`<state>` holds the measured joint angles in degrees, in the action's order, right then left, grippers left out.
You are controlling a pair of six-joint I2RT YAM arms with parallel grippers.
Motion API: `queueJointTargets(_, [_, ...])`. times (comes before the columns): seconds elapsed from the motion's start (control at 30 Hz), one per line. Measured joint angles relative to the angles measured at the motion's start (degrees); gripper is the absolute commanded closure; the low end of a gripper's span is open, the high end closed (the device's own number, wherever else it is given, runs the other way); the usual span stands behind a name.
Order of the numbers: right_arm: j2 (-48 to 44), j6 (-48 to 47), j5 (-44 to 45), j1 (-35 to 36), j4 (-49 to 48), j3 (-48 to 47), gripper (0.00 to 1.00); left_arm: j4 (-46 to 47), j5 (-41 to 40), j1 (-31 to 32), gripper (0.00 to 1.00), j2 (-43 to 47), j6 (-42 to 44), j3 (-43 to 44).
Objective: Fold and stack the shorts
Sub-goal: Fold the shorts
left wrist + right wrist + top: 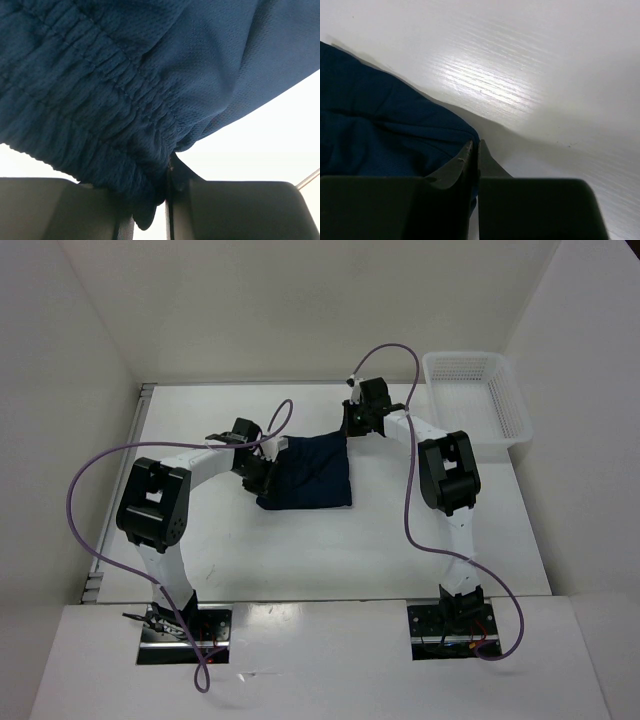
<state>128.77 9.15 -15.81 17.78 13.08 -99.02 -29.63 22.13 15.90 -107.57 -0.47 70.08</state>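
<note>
Clamped onto waistband [100,100] with left gripper [169,175]; pinched tight on shorts [310,475] corner with right gripper [474,150]. Looked soft, limp, light. Best taken at edges.

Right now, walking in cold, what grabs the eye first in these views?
The dark navy blue fabric shorts lie as a rough square in the middle of the white table, the one dark patch on it. Both arms pinch them: the left pincer is shut on the gathered waistband at their left edge, the right pincer on their far right corner. A white plastic mesh basket sits apart at the far right.
</note>
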Motion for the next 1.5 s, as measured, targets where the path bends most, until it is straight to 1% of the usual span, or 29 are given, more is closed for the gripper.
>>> queueJointTargets(0.03, [0.13,0.00,0.07,0.11,0.02,0.00,0.90,0.07,0.15,0.00,0.80,0.13,0.00,-0.24])
queueJointTargets(0.07, [0.31,0.04,0.13,0.20,0.02,0.00,0.71,0.04,0.24,0.00,0.75,0.22,0.00,-0.42])
queueJointTargets(0.1, [0.39,0.26,0.24,0.26,0.04,0.00,0.66,0.07,0.42,0.00,0.70,0.24,0.00,-0.44])
queueJointTargets(0.13, [0.46,0.22,0.63,0.31,-0.02,0.00,0.61,0.02,0.61,0.00,0.58,0.24,0.02,-0.44])
queueJointTargets(0.17, [0.48,0.11,0.87,0.28,-0.11,0.00,0.50,-0.26,0.68,0.00,0.52,0.24,-0.07,-0.44])
queueJointTargets(0.2, [0.48,0.11,1.18,0.28,-0.20,0.00,0.46,-0.79,0.66,0.00,0.47,0.24,0.02,-0.44])
queueJointTargets(0.23, [0.48,-0.11,1.55,0.28,-0.24,0.00,0.42,-1.38,0.63,0.00,0.40,0.24,0.09,-0.44])
queueJointTargets(0.27, [0.48,-0.28,1.79,0.28,-0.26,0.00,0.37,-2.16,0.59,0.00,0.36,0.24,0.07,-0.44])
queueJointTargets(0.33, [0.46,-1.11,2.08,0.28,-0.22,-0.13,0.36,-3.82,0.72,0.00,0.30,0.33,0.13,-0.28])
queueJointTargets(0.37, [0.46,-1.60,2.14,0.28,-0.04,-0.31,0.36,-4.85,0.57,0.00,0.23,0.52,0.24,0.09])
queueJointTargets(0.43, [0.20,-2.99,1.99,0.28,0.33,-0.72,0.35,-7.41,0.59,0.00,0.16,1.42,0.24,1.01])
queueJointTargets(0.47, [-0.24,-3.80,1.66,0.28,0.76,-0.74,0.33,-9.03,0.66,0.00,0.15,2.16,0.26,1.68])
queueJointTargets(0.57, [-3.96,-7.32,-0.37,0.02,3.65,-0.04,0.33,-13.70,1.81,-0.37,0.09,6.12,0.26,5.09])
queueJointTargets(0.63, [-9.09,-9.99,-2.16,-0.04,4.98,3.48,0.33,-15.74,3.93,-1.55,0.09,8.76,0.26,8.17])
queueJointTargets(0.73, [-18.69,-13.25,-5.49,-0.20,7.52,11.43,0.33,-15.28,6.08,-4.85,0.09,10.75,0.24,12.87])
queueJointTargets(0.8, [-24.17,-14.71,-7.56,-0.20,8.17,17.25,0.33,-13.75,6.08,-6.93,0.09,9.81,0.24,15.32])
queueJointTargets(0.87, [-27.19,-15.76,-9.05,-0.15,8.87,22.62,0.33,-12.26,5.09,-8.57,0.09,6.88,0.22,17.81])
queueJointTargets(0.97, [-26.97,-16.52,-10.12,0.26,9.60,28.24,0.33,-9.92,3.72,-9.73,0.11,-0.37,0.20,21.62])
queueJointTargets(1.07, [-25.90,-16.39,-10.71,1.01,10.60,31.74,0.33,-8.20,2.40,-9.81,0.11,-7.91,0.20,25.40])
queueJointTargets(1.13, [-25.75,-16.02,-11.26,1.77,10.51,32.44,0.33,-7.74,1.86,-9.70,0.12,-10.86,0.20,26.40])
queueJointTargets(1.23, [-25.73,-15.61,-12.02,2.34,9.92,32.63,0.33,-7.21,0.66,-9.46,0.17,-13.35,0.20,27.61])
queueJointTargets(1.27, [-25.70,-15.54,-12.13,2.45,9.81,32.87,0.33,-6.93,0.44,-9.38,0.20,-13.75,0.15,27.82])
queueJointTargets(1.3, [-25.66,-15.41,-12.28,2.47,9.75,33.16,0.34,-6.58,0.22,-9.31,0.28,-13.94,0.13,28.00])
queueJointTargets(1.4, [-25.22,-14.99,-12.81,2.82,9.62,34.16,0.40,-5.84,0.00,-9.27,0.47,-14.21,0.22,28.39])
queueJointTargets(1.43, [-24.98,-14.71,-12.96,2.99,9.49,34.53,0.41,-5.68,-0.04,-9.20,0.58,-14.23,0.13,28.50])
queueJointTargets(1.5, [-24.57,-14.01,-13.20,3.63,8.81,35.67,0.53,-5.29,-0.09,-9.09,0.71,-14.23,0.17,28.65])
